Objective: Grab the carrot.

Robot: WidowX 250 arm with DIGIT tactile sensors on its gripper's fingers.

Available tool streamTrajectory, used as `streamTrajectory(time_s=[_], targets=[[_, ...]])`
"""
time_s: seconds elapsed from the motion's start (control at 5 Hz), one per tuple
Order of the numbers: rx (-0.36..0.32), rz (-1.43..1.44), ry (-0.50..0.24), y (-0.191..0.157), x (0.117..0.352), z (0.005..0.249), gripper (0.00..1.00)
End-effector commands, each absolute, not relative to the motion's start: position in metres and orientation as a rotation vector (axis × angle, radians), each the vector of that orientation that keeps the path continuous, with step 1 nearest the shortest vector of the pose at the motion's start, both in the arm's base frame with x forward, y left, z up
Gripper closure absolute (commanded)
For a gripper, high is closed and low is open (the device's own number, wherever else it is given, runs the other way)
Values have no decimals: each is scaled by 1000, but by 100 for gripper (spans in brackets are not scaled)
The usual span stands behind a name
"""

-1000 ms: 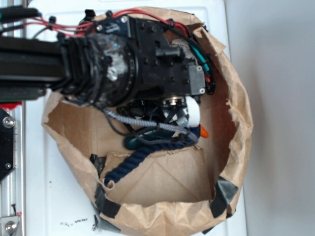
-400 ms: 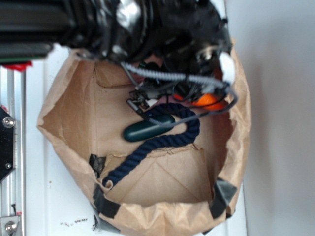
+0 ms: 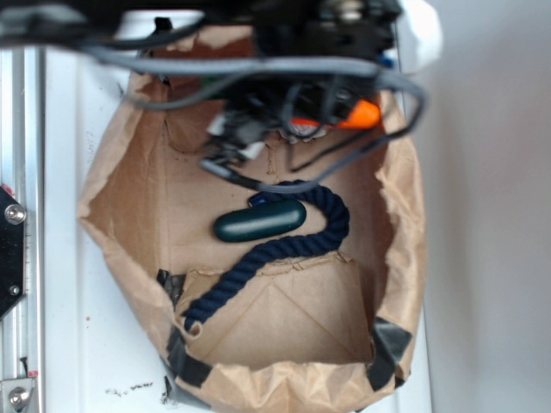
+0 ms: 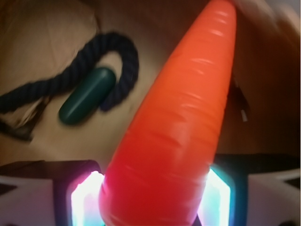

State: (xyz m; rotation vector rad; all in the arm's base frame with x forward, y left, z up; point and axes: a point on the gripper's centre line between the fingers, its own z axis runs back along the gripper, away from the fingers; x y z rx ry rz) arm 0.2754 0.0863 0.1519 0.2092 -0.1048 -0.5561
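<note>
Exterior: carrot (image 3: 362, 114) is seen clamped in the claw (image 3: 331, 116), raised above the paper bag (image 3: 405, 249), beyond the cucumber (image 3: 259, 221) and rope (image 3: 284, 245). Wrist: carrot (image 4: 178, 127) is pinched at its thick end between the pads, tip outward. Grip pressure should be held steady; cables should be kept clear of the bag rim.

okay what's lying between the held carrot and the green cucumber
The navy rope curves between carrot and cucumber, clearest in the wrist view.

A dark green cucumber (image 3: 260, 221) lies against a navy rope (image 3: 293, 245) inside a paper bag (image 3: 129, 198).
</note>
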Motion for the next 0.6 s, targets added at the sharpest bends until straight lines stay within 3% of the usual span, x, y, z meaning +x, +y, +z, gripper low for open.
streamTrajectory(time_s=[0.0, 0.2, 0.4], targets=[[334, -330, -38, 17, 253, 197, 100], [285, -375, -24, 1, 263, 201, 100], [325, -388, -15, 0, 266, 199, 100]])
